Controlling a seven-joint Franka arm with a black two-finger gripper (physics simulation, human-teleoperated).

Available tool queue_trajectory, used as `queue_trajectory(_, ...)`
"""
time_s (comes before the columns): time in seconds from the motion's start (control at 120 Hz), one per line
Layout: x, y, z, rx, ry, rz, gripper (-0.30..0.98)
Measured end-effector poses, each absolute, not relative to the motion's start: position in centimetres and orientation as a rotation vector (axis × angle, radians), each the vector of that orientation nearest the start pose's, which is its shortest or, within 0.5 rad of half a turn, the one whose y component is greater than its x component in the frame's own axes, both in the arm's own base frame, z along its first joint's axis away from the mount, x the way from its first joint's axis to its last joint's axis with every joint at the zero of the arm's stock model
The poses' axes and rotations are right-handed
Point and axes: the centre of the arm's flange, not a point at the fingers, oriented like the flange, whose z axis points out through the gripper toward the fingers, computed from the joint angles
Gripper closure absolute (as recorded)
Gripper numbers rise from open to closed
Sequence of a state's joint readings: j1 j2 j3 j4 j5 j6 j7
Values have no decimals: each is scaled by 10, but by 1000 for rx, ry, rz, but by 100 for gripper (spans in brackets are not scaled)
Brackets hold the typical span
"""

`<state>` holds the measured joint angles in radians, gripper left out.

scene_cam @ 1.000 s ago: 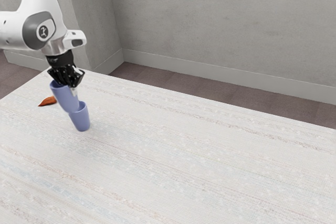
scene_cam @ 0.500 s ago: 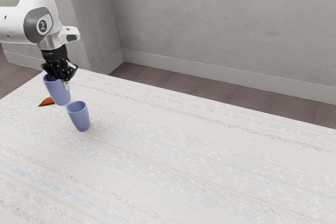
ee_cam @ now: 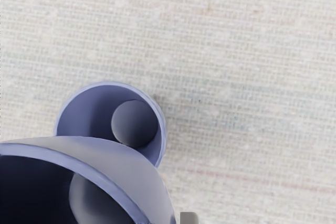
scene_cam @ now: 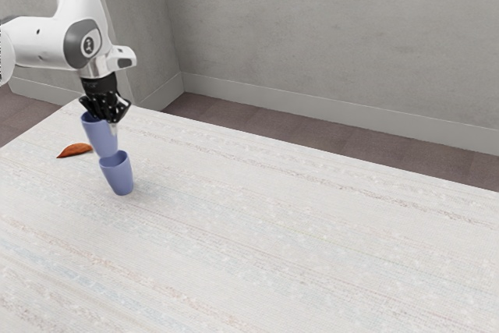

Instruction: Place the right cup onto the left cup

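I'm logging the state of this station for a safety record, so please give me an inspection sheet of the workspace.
Surface: pale, faintly striped table; no spill seen.
Job's things: two blue cups, both mouth up. The lower cup stands on the table; the upper cup is held above the table, its base close to the lower one's rim. Whether they touch, I cannot tell; not nested.
Clutter: one orange-brown pointed item, toward the exterior view's left of the cups.
Gripper: the tool is closed on the upper cup near its rim.
Cables: nothing seen.
Surroundings: grey wall with a light baseboard, dark floor beyond the table.
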<state>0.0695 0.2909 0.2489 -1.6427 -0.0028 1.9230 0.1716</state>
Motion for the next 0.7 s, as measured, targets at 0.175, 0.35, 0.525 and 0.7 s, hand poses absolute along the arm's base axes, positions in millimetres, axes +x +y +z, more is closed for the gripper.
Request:
queue_trajectory(0.175,627,195,430,-3071,-225,56,78)
queue_trajectory(0.35,632,196,422,-3072,-222,56,78)
queue_trajectory(0.525,636,197,414,-3069,-217,49,78)
queue_trajectory(0.7,637,203,406,-3064,-229,49,78)
